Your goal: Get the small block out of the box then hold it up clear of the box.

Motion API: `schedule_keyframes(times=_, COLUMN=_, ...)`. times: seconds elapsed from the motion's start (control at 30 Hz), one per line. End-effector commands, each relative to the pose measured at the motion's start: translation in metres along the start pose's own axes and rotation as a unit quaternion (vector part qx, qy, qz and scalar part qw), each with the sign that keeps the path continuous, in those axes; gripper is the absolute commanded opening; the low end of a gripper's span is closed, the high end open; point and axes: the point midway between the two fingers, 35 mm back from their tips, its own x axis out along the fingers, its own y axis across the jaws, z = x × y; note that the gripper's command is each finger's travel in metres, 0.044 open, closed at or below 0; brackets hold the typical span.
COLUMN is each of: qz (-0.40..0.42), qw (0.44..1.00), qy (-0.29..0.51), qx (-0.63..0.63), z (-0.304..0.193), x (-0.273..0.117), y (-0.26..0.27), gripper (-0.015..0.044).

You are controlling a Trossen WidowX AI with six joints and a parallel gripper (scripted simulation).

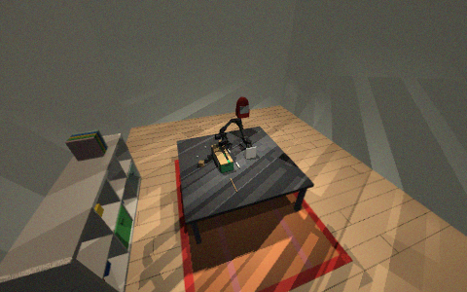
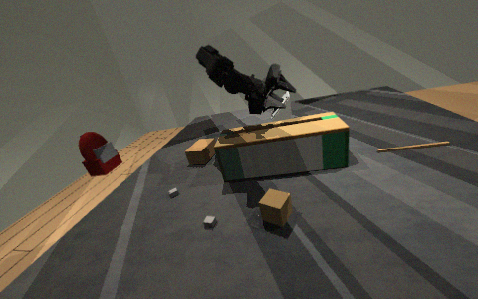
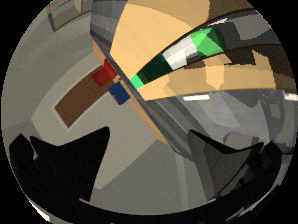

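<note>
The box (image 1: 223, 160) (image 2: 284, 160) (image 3: 145, 35) stands upright on the dark table (image 1: 263, 180) (image 2: 149, 259). It has a tan top with a long slot, green end sections and a grey see-through front. In the wrist view, green and white patches show through the slot. I cannot make out the small block behind the front or through the slot. My gripper (image 2: 289, 99) (image 3: 149, 132) is open and empty. In the exterior view it appears above and behind the box's top. In the top view the gripper is too small and dark to make out finely.
A tan cube (image 1: 200, 164) (image 2: 275, 208) stands before the box's front. Another tan block (image 2: 200, 151) is near its left end. Two small white cubes (image 2: 173, 192) (image 2: 209, 222) lie at front left. A thin rod (image 1: 233, 185) (image 2: 413, 147) lies beyond the right end. A white panel (image 1: 251, 153) stands behind.
</note>
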Motion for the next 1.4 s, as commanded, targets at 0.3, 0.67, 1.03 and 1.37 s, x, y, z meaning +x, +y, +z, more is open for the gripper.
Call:
schedule_keyframes(times=0.3, qz=-0.569, qw=0.361, qy=0.269, qx=-0.688, z=-0.004, x=0.042, y=-0.001, gripper=0.0400)
schedule_keyframes(times=0.67, qz=-0.570, qw=0.356, qy=0.271, qx=-0.689, z=-0.004, x=0.042, y=-0.001, gripper=0.0400)
schedule_keyframes(times=1.03, qz=-0.570, qw=0.356, qy=0.271, qx=-0.689, z=-0.004, x=0.042, y=-0.001, gripper=0.0400)
schedule_keyframes(times=1.37, qz=-0.571, qw=0.353, qy=0.272, qx=-0.689, z=0.003, x=0.048, y=-0.008, gripper=0.0400)
